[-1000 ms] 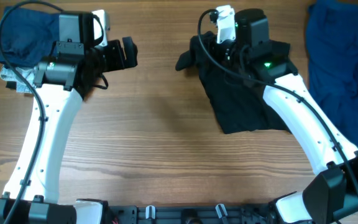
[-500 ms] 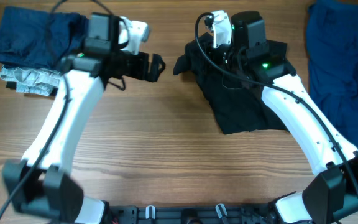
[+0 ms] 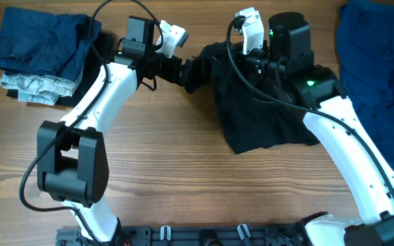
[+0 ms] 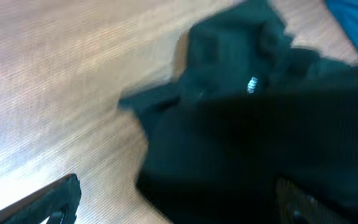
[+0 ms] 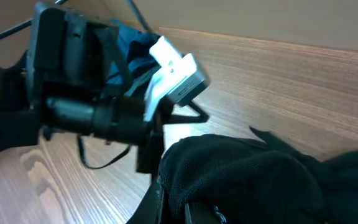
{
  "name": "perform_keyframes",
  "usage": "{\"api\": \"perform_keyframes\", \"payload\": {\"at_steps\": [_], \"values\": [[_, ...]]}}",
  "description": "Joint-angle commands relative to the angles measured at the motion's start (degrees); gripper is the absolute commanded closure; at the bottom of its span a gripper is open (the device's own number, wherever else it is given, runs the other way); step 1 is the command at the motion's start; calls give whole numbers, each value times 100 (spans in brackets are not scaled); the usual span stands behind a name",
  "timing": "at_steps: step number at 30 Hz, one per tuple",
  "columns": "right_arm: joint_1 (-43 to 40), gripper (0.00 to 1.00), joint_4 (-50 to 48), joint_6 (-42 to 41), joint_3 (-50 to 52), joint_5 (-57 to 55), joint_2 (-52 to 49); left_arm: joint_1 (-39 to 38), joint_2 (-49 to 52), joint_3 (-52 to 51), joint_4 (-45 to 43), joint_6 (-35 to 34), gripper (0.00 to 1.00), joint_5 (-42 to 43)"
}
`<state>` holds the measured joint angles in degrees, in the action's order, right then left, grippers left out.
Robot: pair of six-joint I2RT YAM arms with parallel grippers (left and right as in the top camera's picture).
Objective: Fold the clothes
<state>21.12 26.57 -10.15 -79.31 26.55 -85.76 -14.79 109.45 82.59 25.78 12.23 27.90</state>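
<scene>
**Overhead.** The black garment (image 3: 262,113) lies spread in the upper middle of the frame, its lower edge reaching toward the centre. The left gripper (image 3: 187,68) sits at the garment's upper-left corner, touching a flap of cloth that sticks out there. The right gripper (image 3: 250,63) is over the garment's top edge, with its fingertips hidden under its own wrist. A folded stack (image 3: 43,44) of dark blue and grey clothes fills the upper-left corner. A loose blue garment (image 3: 378,75) runs down the right edge, near the black one but apart from it. The table (image 3: 183,178) is bare wood across the lower middle.

**Left wrist.** The black garment (image 4: 260,143) fills the centre and right of the frame. The left gripper (image 4: 176,205) is spread wide, with one of its fingers (image 4: 55,202) at the lower left and the other at the lower right. Cloth lies between them and nothing is pinched. Bare wood takes up the left half.

**Right wrist.** The black garment (image 5: 247,174) rises in a bunched hump at the bottom. It is gathered at the right gripper (image 5: 179,210), which looks clamped on the cloth. The left arm's wrist (image 5: 104,93) sits just beyond the hump, in the upper left.
</scene>
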Motion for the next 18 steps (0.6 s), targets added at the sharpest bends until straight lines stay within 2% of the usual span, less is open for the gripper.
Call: {"api": "perform_keyframes", "payload": {"at_steps": [1,9,18], "values": [[20,96,42,105,-127,181,116,-219,103,-31,-256,151,0,295],[17,96,42,120,-127,-66,111,-442,103,-31,-205,153,0,286],[20,96,-28,155,-127,-470,-26,-42,-295,-31,638,153,1,275]]}}
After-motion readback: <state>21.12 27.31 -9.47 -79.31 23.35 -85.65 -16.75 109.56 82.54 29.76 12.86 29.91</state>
